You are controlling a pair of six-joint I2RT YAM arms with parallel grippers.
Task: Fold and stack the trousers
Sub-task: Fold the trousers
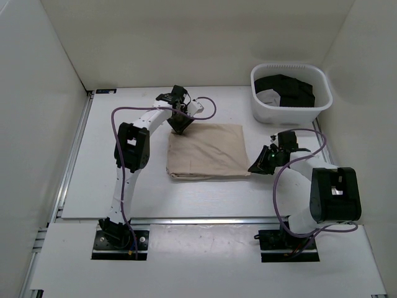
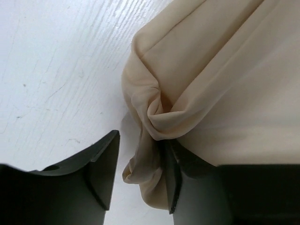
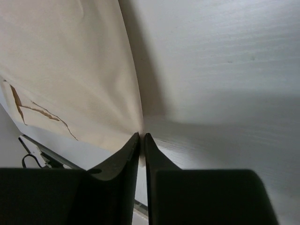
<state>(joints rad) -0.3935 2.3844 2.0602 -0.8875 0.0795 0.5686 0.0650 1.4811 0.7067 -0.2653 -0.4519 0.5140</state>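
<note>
I am viewing a white table [image 1: 93,186] with folded beige trousers [image 1: 208,152] lying at its centre and a white basket [image 1: 279,115] far right. My left gripper [image 2: 139,154] is standing partly open around a bunched corner; my right gripper [image 3: 142,140] is pressing shut at the cloth's edge.

From above, the left hand [image 1: 178,128] hides the trousers' [image 1: 208,154] corner.

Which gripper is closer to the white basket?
Right. The right gripper is at the trousers' right edge, just nearside of the basket; the left gripper is across the trousers at their far-left corner.
</note>
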